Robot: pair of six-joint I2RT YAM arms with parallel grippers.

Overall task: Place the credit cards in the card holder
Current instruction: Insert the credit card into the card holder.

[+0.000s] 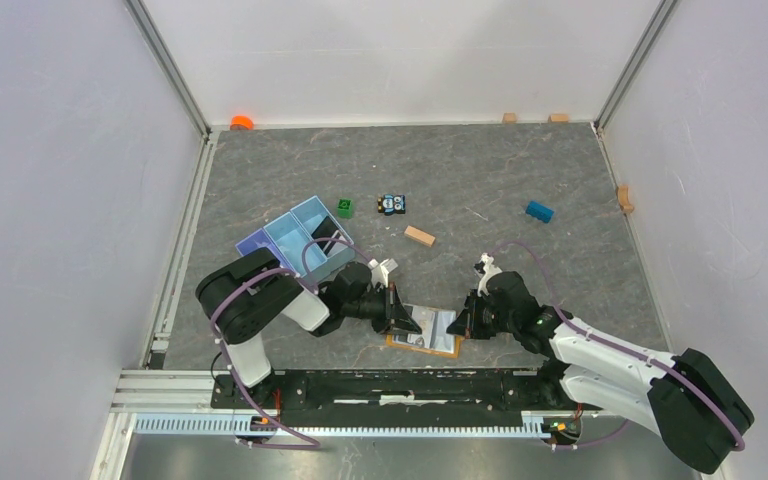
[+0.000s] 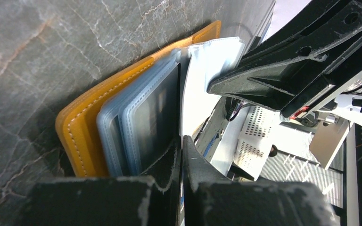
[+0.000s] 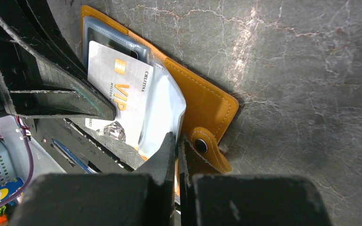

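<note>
- The card holder (image 1: 425, 338) is laid open on the counter (image 1: 480, 170), right at the near edge between the two arms. Its orange cover is down and the clear sleeves (image 2: 122, 127) are fanned up.
- The left claw (image 2: 181, 148) is pinched fully closed at the sleeve edges. The right claw (image 3: 176, 143) is closed too, just beside the snap strap (image 3: 207, 149). Whether a sleeve is actually nipped in either can't be told.
- A white card (image 3: 115, 89) is seen tucked partly under a clear sleeve, and a dark card (image 2: 153, 113) is sat in another pocket.
- The step in hand looks like seating the white card. The pocket mouth should be held apart from one side while the card is nudged flat along the pocket, not jabbed down into the counter, or the sleeve gets buckled.
- Readable: "VIP" in orange on the white card, with a gold chip square above it. The smaller print beside it can't be made out reliably.
</note>
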